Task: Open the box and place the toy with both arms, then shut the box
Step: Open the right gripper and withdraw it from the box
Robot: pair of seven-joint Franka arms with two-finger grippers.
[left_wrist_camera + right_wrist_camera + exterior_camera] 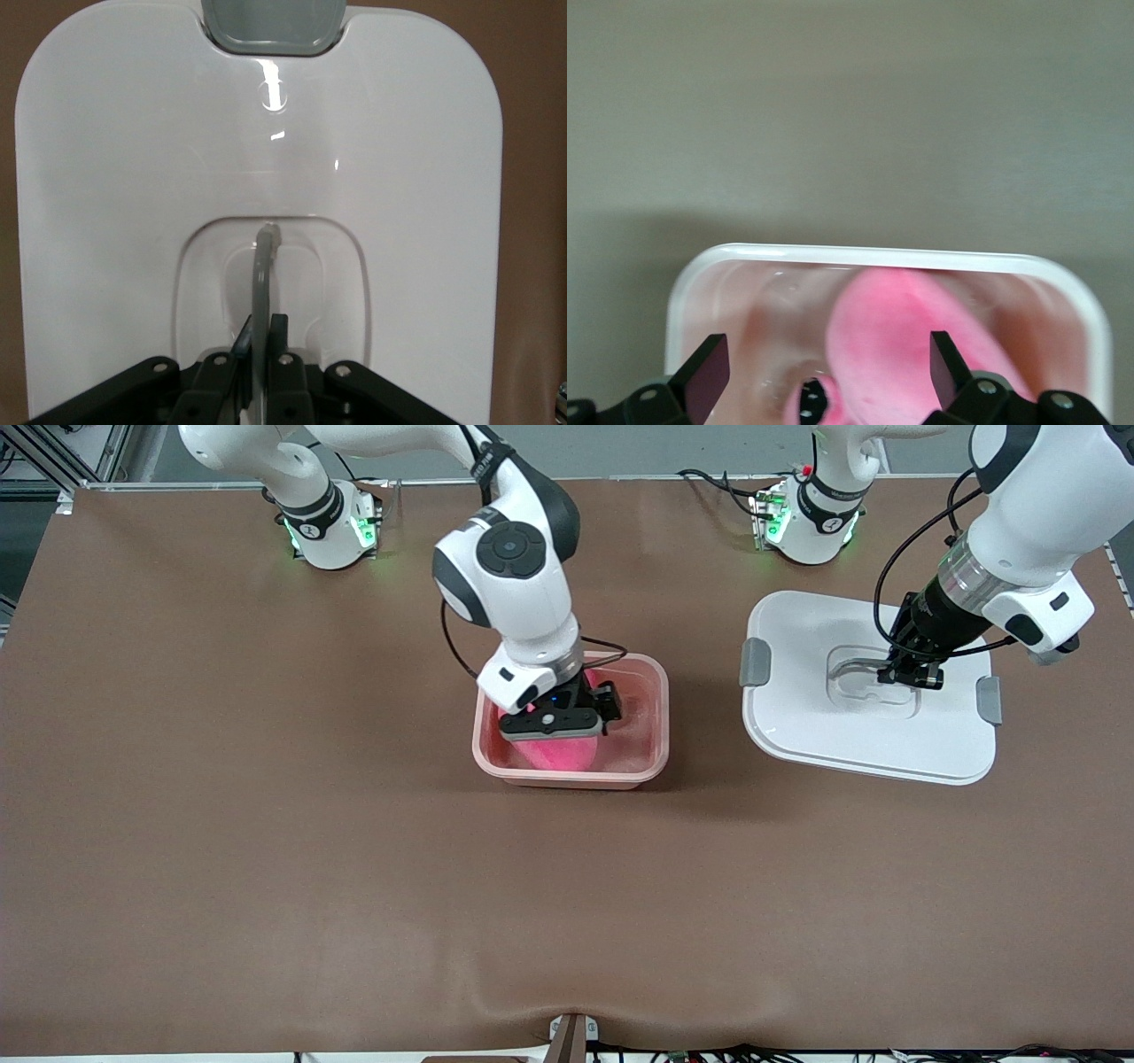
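Observation:
The box's pink base [651,669] stands open at mid-table. The hot-pink toy [554,755] lies inside it. My right gripper [567,717] is well above the base and the toy, open. In the right wrist view its fingers [709,372] stand wide apart over the toy [904,345], one dark eye [808,403] shows, and the base's rim [877,257] runs across. The white lid [824,726] is beside the base, toward the left arm's end. My left gripper [908,675] is shut on the lid's clear handle [262,266] in the recessed centre; it also shows in the left wrist view [261,332].
The lid has grey clips at both ends [755,662] [990,700]; one clip [273,22] shows in the left wrist view. The brown table [266,824] spreads wide nearer the front camera. The arm bases [332,522] [811,518] stand along the table's edge farthest from it.

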